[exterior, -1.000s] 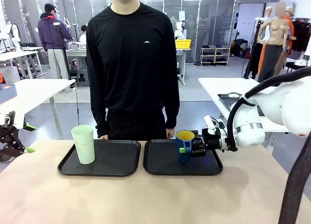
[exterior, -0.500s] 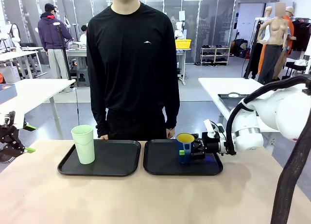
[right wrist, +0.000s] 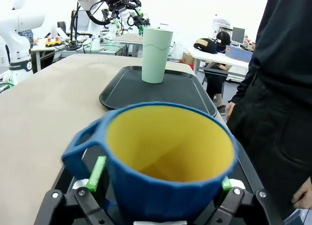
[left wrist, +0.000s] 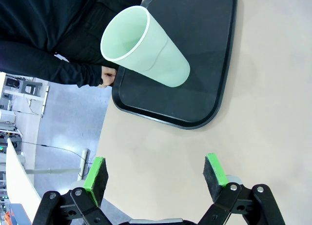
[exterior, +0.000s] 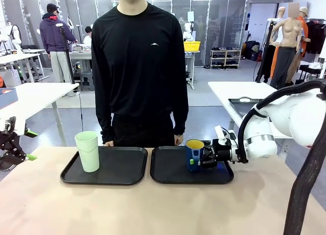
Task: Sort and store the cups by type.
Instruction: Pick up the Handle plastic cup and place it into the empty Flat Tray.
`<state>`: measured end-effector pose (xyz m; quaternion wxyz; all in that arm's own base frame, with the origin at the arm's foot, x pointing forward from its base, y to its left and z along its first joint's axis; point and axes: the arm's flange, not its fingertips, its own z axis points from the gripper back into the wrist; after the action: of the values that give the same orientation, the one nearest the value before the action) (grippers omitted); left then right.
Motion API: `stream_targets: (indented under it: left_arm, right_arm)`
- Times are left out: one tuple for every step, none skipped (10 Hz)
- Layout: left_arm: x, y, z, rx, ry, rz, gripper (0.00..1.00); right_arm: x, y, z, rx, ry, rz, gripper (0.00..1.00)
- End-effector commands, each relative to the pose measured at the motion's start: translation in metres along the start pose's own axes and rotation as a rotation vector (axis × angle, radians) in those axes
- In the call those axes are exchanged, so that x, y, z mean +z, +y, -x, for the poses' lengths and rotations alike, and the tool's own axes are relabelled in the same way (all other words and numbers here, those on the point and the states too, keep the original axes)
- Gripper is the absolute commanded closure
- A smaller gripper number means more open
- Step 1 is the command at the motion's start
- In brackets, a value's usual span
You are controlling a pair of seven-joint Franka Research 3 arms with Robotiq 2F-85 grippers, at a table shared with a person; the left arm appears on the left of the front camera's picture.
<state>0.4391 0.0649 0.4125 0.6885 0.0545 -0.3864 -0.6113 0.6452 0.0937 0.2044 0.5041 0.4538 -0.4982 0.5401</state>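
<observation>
The dark blue mug (exterior: 193, 152) with its yellow inside stands upright on the right black tray (exterior: 168, 175). The right gripper (exterior: 198, 158) reaches in from the side with its fingers spread either side of the mug, green pads just off its wall, gripping nothing. The mint-green tumbler (exterior: 87, 151) stands upright on the left black tray (exterior: 122, 168). The left gripper (left wrist: 155, 173) hangs over bare table (left wrist: 273, 112) near that tray, its fingers wide apart and empty. A person (exterior: 139, 67) stands behind the trays.
</observation>
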Motion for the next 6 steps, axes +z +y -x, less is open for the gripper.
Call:
stream_targets:
  left_arm:
    - [-0.001,0.0,0.001,-0.008,-0.01,-0.001,0.0]
    - [-0.001,0.0,0.001,-0.008,-0.01,-0.001,0.0]
    - [-0.001,0.0,0.001,-0.008,-0.01,-0.001,0.0]
    - [-0.001,0.0,0.001,-0.008,-0.01,-0.001,0.0]
    - [-0.001,0.0,0.001,-0.008,-0.01,-0.001,0.0]
    - [-0.001,0.0,0.001,-0.008,-0.01,-0.001,0.0]
  right_arm:
    - [0.0,0.001,-0.004,-0.016,0.008,0.015,0.0]
    - [0.002,0.002,-0.004,-0.015,0.01,0.014,0.0]
    - [0.005,0.003,-0.004,-0.013,0.009,0.018,0.0]
    - [0.009,0.004,-0.004,-0.02,0.014,0.023,0.0]
    - [0.012,0.005,-0.004,-0.025,0.017,0.024,0.0]
    - [0.015,0.006,-0.004,-0.028,0.019,0.025,0.0]
